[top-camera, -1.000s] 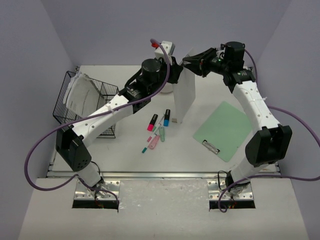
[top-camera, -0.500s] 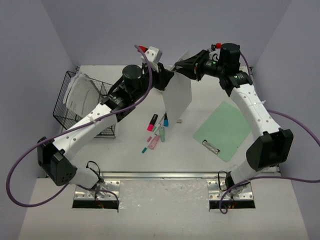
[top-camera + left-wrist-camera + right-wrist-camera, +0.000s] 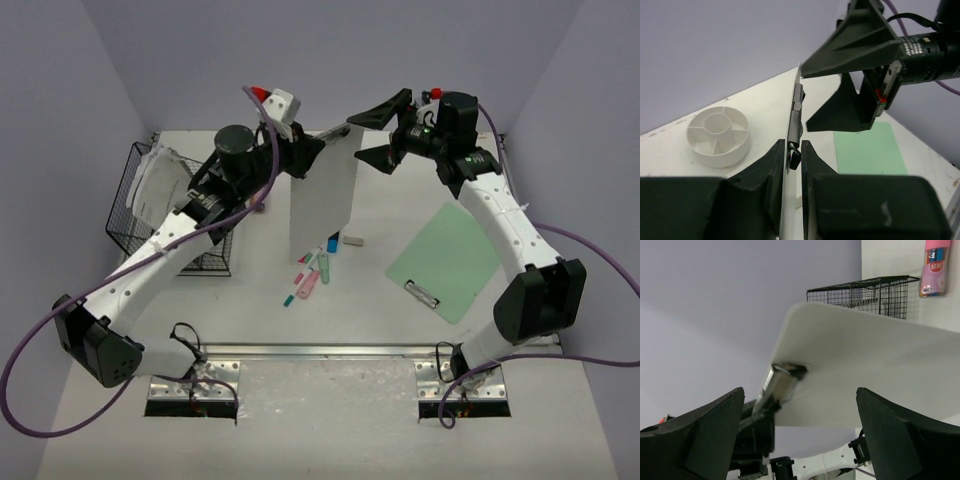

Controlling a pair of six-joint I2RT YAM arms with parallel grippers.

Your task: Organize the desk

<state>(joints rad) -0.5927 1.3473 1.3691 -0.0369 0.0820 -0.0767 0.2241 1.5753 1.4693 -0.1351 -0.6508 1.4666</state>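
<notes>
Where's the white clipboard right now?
Top view: the white clipboard hangs upright over the desk, clamped at its top clip by the left gripper, above the markers; the right gripper sits just right of it, jaws open.

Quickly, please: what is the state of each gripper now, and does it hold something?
Left gripper: closed, holding the white clipboard.
Right gripper: open, gripping nothing.

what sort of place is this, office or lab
Likely a lab robot cell, not an office: lavender walls box in the desk, which holds a green clipboard, wire basket and markers.
</notes>
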